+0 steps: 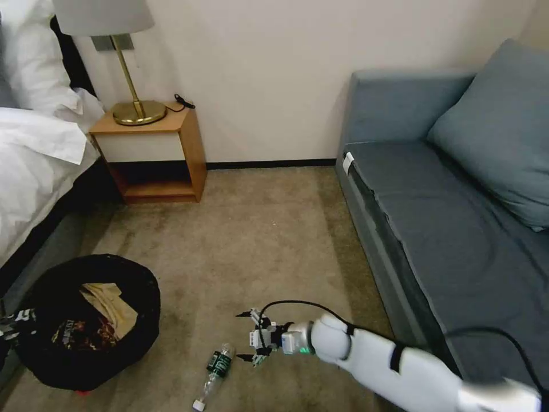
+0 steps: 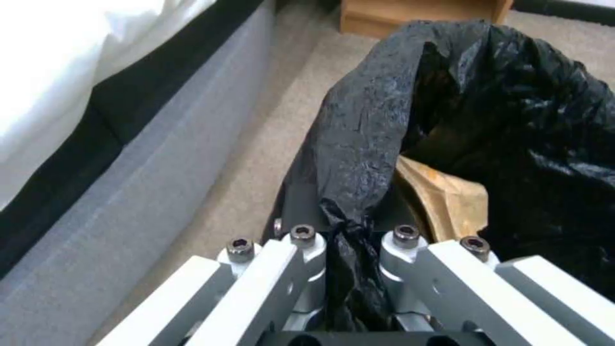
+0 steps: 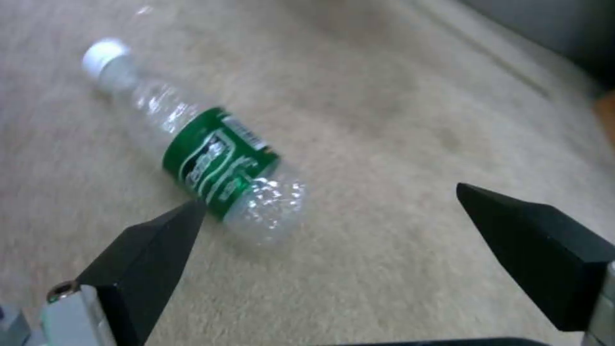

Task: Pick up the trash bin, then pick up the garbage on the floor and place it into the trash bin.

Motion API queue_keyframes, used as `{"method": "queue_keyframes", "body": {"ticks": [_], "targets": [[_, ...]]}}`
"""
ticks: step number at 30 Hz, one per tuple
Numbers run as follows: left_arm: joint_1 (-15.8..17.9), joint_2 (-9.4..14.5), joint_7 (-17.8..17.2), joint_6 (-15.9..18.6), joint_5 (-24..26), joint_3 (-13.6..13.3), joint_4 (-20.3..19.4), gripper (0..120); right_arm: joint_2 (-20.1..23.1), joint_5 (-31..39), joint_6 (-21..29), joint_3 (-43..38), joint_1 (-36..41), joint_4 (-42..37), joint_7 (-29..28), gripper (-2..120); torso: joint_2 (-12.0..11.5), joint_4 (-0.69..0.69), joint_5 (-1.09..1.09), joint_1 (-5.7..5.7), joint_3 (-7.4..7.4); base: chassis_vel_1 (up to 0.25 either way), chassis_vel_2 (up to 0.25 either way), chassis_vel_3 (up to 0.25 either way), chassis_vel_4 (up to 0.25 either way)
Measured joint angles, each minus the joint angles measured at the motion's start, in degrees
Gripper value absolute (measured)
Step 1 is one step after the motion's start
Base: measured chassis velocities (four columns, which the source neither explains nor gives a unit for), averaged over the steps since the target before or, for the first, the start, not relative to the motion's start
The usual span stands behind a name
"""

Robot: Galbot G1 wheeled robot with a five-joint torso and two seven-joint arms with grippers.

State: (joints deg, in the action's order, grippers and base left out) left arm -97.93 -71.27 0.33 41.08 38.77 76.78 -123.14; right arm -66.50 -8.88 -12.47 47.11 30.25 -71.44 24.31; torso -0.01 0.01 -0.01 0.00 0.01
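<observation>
Bottle pickup, bin held

Left gripper [image 2: 349,269] clamps the bin [image 1: 86,320] liner; right gripper [image 1: 250,336] open beside the bottle [image 1: 215,370]. Centre jaws across the label before closing.

Head camera looks down across the carpet [image 1: 269,240]; wrist cameras sit close, sharing its trash bin [image 2: 512,120] and bottle [image 3: 205,144].
</observation>
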Motion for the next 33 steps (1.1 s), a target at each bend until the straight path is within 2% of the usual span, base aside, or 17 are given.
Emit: {"method": "queue_keyframes", "body": {"ticks": [7, 21, 28, 33], "targets": [[0.73, -0.65, -0.04, 0.33, -0.19, -1.11, -1.20, 6, -5.82, -3.91, -4.76, 5.96, -5.33, 7.57, 4.64, 100, 0.00, -0.02, 0.00, 0.00, 0.00, 0.000, 0.000, 0.000, 0.000], [0.91, -0.96, -0.09, 0.28, -0.38, -1.14, 0.07, 6, -12.76, -7.74, -8.05, 7.77, -5.80, 15.30, 6.11, 100, 0.00, -0.01, 0.01, 0.00, -0.01, 0.000, 0.000, 0.000, 0.000], [0.93, -0.85, -0.05, 0.25, -0.27, -0.93, 0.16, 6, -17.05, -13.04, -11.12, 8.11, -5.66, 20.81, 5.60, 100, 0.00, -0.02, 0.00, 0.00, -0.01, 0.000, 0.000, 0.000, 0.000], [1.02, -0.87, 0.00, 0.23, -0.25, -0.86, 0.53, 6, -19.23, -13.92, -12.14, 8.49, -6.00, 23.37, 6.59, 87, 0.01, -0.01, 0.01, 0.00, 0.00, 0.000, 0.000, 0.000, 0.000]]}}
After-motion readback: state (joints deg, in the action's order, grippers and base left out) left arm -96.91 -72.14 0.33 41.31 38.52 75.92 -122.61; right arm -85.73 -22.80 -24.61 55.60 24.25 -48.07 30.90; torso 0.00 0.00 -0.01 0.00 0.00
